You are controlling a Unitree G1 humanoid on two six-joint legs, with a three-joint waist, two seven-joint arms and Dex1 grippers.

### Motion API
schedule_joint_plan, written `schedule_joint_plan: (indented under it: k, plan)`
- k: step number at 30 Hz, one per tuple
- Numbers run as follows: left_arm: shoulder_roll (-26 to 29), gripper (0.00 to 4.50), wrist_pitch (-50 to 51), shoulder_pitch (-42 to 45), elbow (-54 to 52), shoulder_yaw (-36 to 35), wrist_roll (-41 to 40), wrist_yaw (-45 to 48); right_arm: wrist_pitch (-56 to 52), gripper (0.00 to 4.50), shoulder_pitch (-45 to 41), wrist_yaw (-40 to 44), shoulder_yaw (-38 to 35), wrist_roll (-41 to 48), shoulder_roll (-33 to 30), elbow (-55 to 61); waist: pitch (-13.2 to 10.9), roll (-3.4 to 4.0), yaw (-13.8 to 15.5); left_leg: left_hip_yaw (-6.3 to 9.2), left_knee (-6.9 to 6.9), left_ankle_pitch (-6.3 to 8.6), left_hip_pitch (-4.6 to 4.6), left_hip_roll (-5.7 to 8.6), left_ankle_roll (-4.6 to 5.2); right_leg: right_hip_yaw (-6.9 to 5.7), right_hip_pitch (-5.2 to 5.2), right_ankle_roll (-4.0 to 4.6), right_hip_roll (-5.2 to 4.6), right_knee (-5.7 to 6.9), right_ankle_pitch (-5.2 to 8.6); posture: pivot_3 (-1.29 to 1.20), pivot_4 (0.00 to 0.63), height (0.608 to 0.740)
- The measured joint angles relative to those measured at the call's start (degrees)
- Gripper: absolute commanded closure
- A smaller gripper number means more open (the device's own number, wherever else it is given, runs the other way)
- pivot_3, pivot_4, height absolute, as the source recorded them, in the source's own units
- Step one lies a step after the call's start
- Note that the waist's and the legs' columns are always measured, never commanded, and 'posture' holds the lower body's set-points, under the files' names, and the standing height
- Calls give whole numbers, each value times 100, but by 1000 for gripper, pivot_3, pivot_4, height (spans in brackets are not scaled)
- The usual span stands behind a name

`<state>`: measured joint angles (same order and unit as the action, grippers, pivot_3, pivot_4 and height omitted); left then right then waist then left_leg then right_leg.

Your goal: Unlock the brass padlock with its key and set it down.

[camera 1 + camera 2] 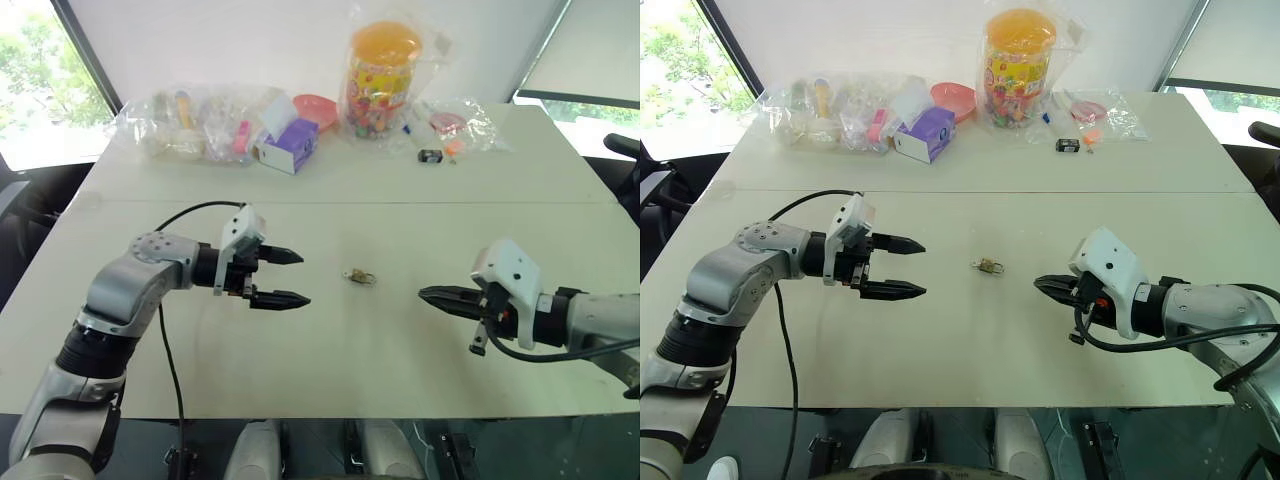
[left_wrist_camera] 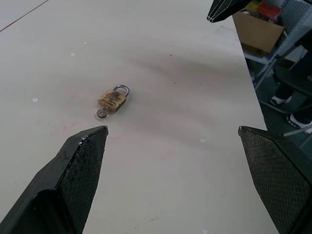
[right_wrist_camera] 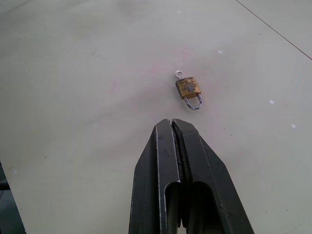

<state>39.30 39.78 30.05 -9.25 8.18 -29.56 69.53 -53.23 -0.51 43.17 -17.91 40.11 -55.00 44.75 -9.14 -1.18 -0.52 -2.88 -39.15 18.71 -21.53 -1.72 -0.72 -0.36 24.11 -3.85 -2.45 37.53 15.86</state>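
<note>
A tarnished yellow-gold brass padlock (image 2: 112, 100) with a silvery shackle and small silvery metal key (image 2: 101, 113) lies on a pale cream tabletop (image 1: 330, 330). Behind it stand a clear plastic jar with an orange lid (image 1: 379, 80), multicoloured inside, and a purple-and-white box (image 1: 287, 145).

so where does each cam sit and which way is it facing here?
Left eye view: on the head, looking forward and down over the table; both arms show, left gripper open, right gripper shut.
Right eye view: the head's other eye, same scene, brass padlock lying between the arms.
Left wrist view: on the left wrist, looking along its spread fingers at the padlock with the key in it.
Right wrist view: on the right wrist, over its closed fingers.
Shared: all four show the padlock.
</note>
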Motion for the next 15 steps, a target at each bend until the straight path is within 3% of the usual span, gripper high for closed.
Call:
schedule_joint_plan:
  k: [15]
  plan:
    - [-1, 23, 121, 20, 1, -16, -191, -100, 21, 4500, 0, -4, 1, -6, -3, -2, 0, 0, 1, 0, 0, 0, 0, 0, 0, 0, 0, 0, 0, 0, 0, 0, 150, 740]
